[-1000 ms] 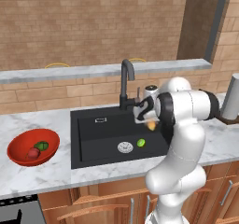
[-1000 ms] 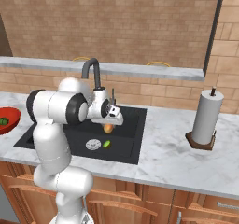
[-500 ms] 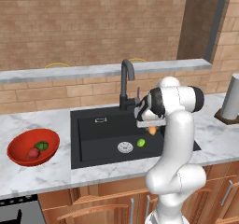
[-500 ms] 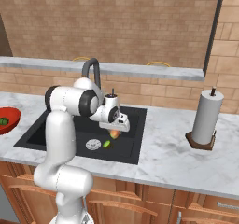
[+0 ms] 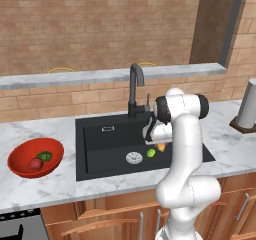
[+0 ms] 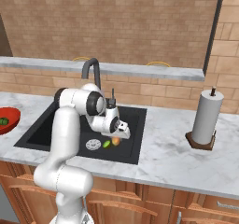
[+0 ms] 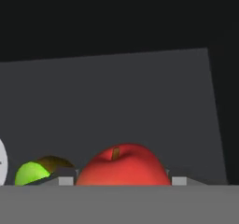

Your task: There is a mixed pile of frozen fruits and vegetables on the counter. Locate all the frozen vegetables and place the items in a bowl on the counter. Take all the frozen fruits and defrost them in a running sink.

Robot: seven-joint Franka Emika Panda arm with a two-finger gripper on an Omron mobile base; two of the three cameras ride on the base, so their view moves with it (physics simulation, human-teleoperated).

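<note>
A tan brick wall (image 5: 100,29) rises behind a grey ledge (image 5: 100,77). Right of the ledge's end stands a dark post (image 5: 227,24). Below the ledge, wooden cabinets (image 6: 186,204) run along the front. A paper-towel roll (image 6: 205,118) stands below the post.

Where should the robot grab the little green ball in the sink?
Across its widest middle, coming straight down from above. The green ball is round with no handle. It lies low on the flat sink floor, between the drain and the red apple in the pincer, so sideways there's little room.
</note>
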